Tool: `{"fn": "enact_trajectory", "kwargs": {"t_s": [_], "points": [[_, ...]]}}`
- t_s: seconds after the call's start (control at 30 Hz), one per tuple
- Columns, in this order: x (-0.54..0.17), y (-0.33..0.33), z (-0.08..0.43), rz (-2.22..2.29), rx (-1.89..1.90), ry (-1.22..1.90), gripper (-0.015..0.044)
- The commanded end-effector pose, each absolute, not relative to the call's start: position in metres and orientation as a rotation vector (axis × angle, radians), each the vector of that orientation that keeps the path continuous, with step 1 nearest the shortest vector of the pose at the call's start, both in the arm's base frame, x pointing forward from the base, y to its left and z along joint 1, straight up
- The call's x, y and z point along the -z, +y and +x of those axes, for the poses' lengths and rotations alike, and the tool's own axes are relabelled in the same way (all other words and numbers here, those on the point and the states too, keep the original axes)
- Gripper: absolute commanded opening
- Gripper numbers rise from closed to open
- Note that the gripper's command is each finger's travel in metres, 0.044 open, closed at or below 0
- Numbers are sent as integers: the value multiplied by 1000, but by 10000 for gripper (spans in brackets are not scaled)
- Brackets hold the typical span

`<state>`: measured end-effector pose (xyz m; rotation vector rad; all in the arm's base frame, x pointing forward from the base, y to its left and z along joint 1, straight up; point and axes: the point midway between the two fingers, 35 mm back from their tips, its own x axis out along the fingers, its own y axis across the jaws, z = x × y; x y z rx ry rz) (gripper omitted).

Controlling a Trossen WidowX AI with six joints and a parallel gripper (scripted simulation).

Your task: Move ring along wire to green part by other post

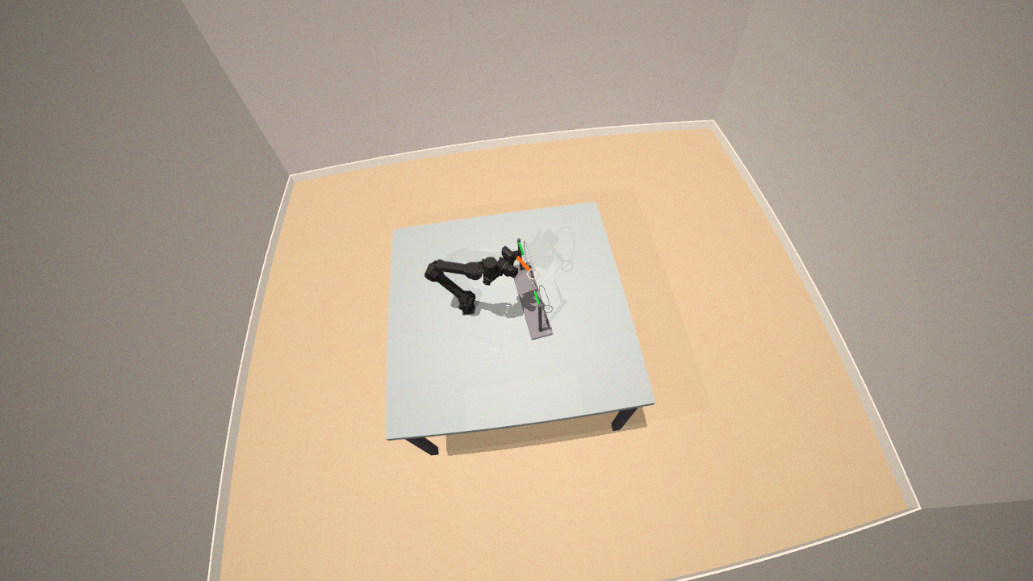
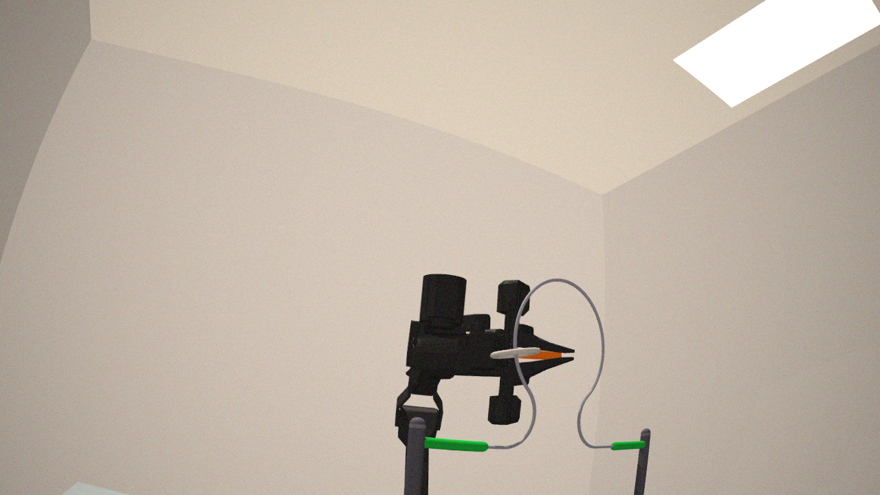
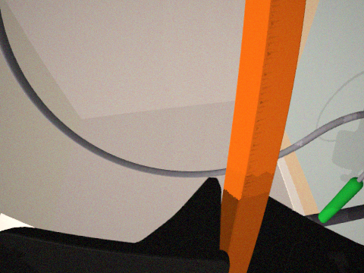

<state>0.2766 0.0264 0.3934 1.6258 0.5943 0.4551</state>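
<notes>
My gripper (image 2: 572, 355) (image 3: 221, 187) is shut on the orange handle (image 1: 523, 262) (image 2: 544, 355) (image 3: 254, 114). The white ring (image 2: 499, 354) is held nearly edge-on around the left side of the grey wire's loop (image 2: 603, 338) (image 3: 114, 155), well above the left green part (image 2: 455, 444). In the exterior view the wire crosses in front of the ring's far side and my gripper's body; contact cannot be told. The right green part (image 2: 628, 445) is beside the other post (image 2: 642, 461). The ring is out of the wrist view.
The left post (image 2: 416, 461) stands in front of part of the arm in the exterior view. The posts rise from a narrow grey base (image 1: 535, 333) on the pale table (image 1: 462, 382). The wire's loop rises above both posts and narrows toward its bottom.
</notes>
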Motion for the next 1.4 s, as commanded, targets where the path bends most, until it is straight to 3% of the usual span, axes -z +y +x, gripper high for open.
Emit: {"fn": "enact_trajectory", "kwargs": {"t_s": [0.0, 1.37], "points": [[-398, 26, 276, 1601, -457, 581, -150], [-394, 27, 276, 1470, -418, 583, -150]]}}
